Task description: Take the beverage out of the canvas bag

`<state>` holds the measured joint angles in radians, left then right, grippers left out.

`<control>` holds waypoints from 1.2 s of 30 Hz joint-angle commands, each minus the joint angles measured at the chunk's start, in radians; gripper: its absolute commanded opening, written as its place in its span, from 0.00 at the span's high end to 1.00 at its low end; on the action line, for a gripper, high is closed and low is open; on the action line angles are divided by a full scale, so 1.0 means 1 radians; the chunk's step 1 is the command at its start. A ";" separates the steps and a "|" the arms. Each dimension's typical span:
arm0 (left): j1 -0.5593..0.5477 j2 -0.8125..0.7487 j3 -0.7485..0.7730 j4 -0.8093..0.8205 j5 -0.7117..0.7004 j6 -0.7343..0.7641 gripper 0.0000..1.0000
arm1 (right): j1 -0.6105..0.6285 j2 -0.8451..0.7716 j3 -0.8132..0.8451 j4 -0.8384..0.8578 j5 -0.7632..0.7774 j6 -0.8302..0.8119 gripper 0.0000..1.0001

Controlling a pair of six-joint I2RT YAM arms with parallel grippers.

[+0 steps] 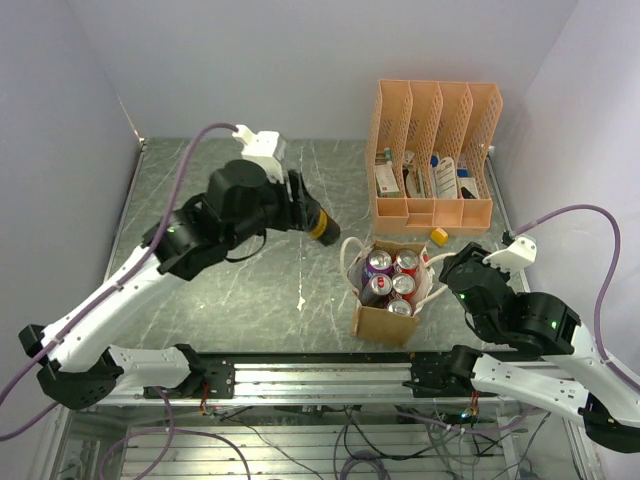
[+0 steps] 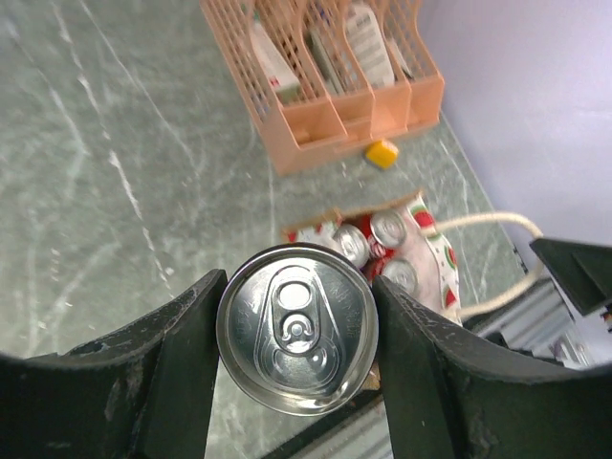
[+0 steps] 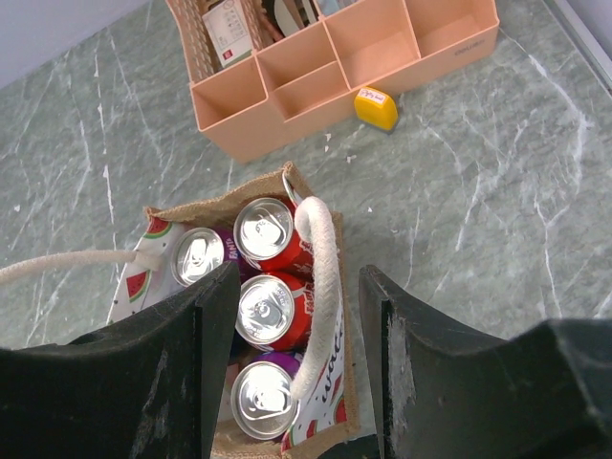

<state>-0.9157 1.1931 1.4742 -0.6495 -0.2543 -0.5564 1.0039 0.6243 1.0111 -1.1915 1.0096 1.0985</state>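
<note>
1. R gripper (image 3: pixel 298 277) is nearest, right by the bag (image 1: pixel 385 322). Its 2 fingers are apart, not pinching. A white rope (image 3: pixel 320 277) loop runs btwn them, but I see no squeeze on it.
2. Bag stands on the table (image 1: pixel 250 290), mouth open. 5 other cans (image 3: pixel 265 311) sit inside, lids up.
3. Further back & left of the bag, L gripper (image 2: pixel 296 287) is squeezed tight on the can (image 2: pixel 296 330), one finger on each side. This can is out of the bag, up in the air, well apart from it, touching nothing else.
4. Which way: the can is not upright, it is tipped way over. Its long axis runs abt left-to-right in the top view. Lid faces back at the L wrist cam. Bottom points toward the bag & down at the table.
5. Step, I think: pull-out is done for this can, put-down comes next.
6. Next move needs: turn the wrist so the bottom faces straight down. Go low over bare table left of the bag. Let go only when the can stands. A tipped drop = it rolls.
7. Far back: a yellow bit (image 1: pixel 440 236), then the rack (image 1: pixel 435 150). Not part of the job.
</note>
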 commanded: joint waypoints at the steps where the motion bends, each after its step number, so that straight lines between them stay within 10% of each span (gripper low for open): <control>1: 0.054 -0.067 0.133 -0.063 -0.049 0.082 0.93 | 0.005 -0.001 -0.005 0.017 0.018 0.003 0.47; 18: 0.112 -0.140 -0.292 0.038 -0.433 0.131 0.93 | 0.004 0.008 -0.004 0.041 0.006 -0.027 0.47; 36: 0.562 0.508 0.025 0.396 -0.181 0.311 0.93 | 0.004 0.060 -0.029 0.026 0.010 -0.022 0.46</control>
<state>-0.3958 1.6752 1.4132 -0.4187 -0.4999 -0.2798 1.0039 0.6746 0.9844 -1.1557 0.9989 1.0584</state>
